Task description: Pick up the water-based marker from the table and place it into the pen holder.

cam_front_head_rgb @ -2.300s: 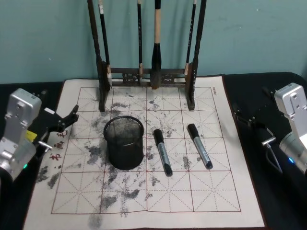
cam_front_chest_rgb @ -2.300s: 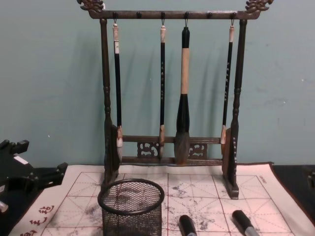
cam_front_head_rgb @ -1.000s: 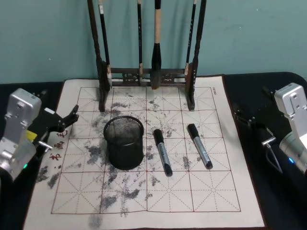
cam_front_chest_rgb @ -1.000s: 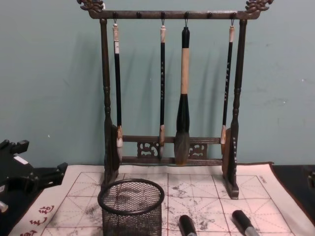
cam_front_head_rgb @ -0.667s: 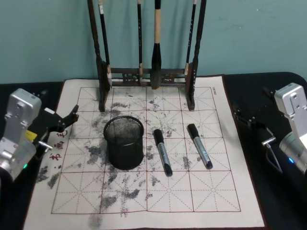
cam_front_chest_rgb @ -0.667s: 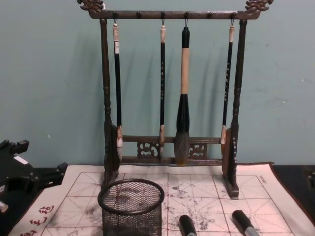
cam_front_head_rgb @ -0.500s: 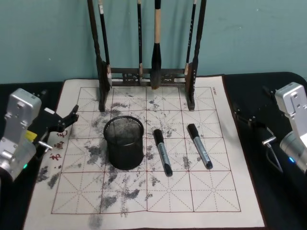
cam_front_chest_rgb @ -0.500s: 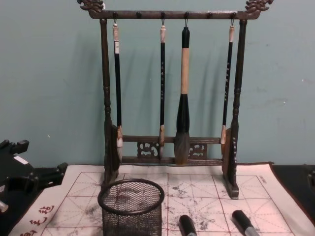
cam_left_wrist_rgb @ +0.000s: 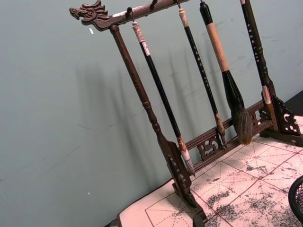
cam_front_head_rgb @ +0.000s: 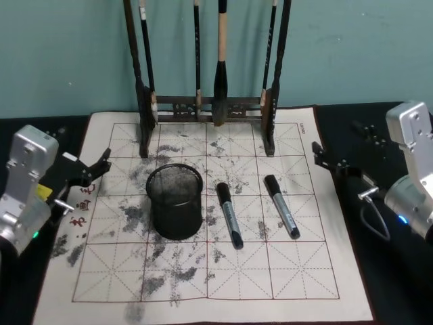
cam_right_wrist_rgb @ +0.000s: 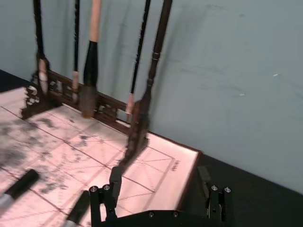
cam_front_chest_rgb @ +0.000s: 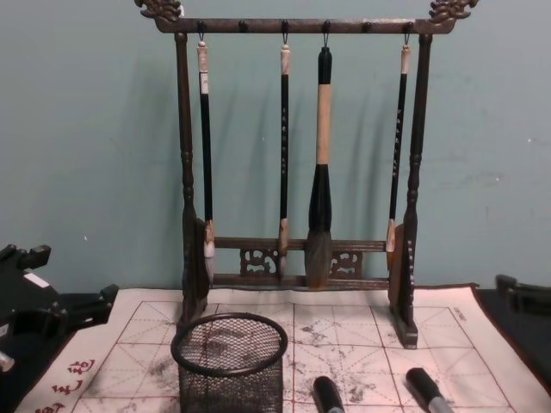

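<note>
Two alike markers with black caps and grey bodies lie on the ink-stained practice mat: the left marker just right of the pen holder, the right marker one grid square further right. The black mesh pen holder stands upright left of centre and looks empty. My right gripper hangs open above the mat's right edge, behind and to the right of the right marker. My left gripper rests open at the mat's left edge, beside the pen holder.
A tall dark wooden brush rack with several hanging brushes stands along the mat's far edge before a teal wall. Black tabletop flanks the mat on both sides. The mat's front edge is free of objects.
My right gripper has swung in from the right side to the mat's right edge, closer to the markers. The left arm, markers and pen holder have not moved.
</note>
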